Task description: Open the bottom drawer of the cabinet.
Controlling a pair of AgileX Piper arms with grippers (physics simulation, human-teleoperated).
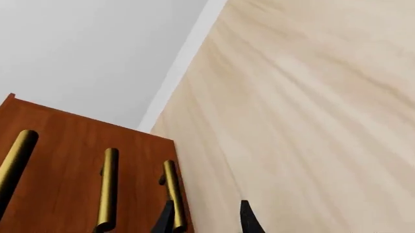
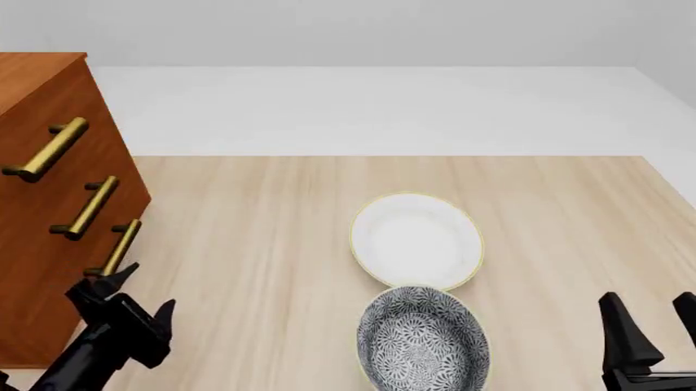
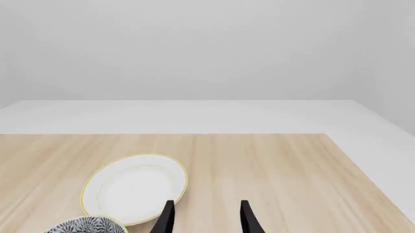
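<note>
The reddish-brown cabinet point(image 2: 33, 236) stands at the table's left edge with its three drawers flush. The bottom drawer point(image 2: 44, 314) has a brass bar handle point(image 2: 120, 247). My left gripper point(image 2: 122, 292) is open and empty, just in front of and below that handle. In the left wrist view the bottom handle point(image 1: 172, 194) lies against one finger point(image 1: 164, 219), just inside the open gap of the gripper point(image 1: 207, 221). My right gripper point(image 2: 653, 324) is open and empty at the near right, far from the cabinet; it also shows in the right wrist view point(image 3: 207, 221).
A white bowl point(image 2: 416, 239) sits mid-table, with a grey patterned bowl point(image 2: 422, 342) just in front of it. Both show in the right wrist view, the white one point(image 3: 135, 187) and the patterned one point(image 3: 91, 225). The two upper handles point(image 2: 49, 151) point(image 2: 90, 208) are above.
</note>
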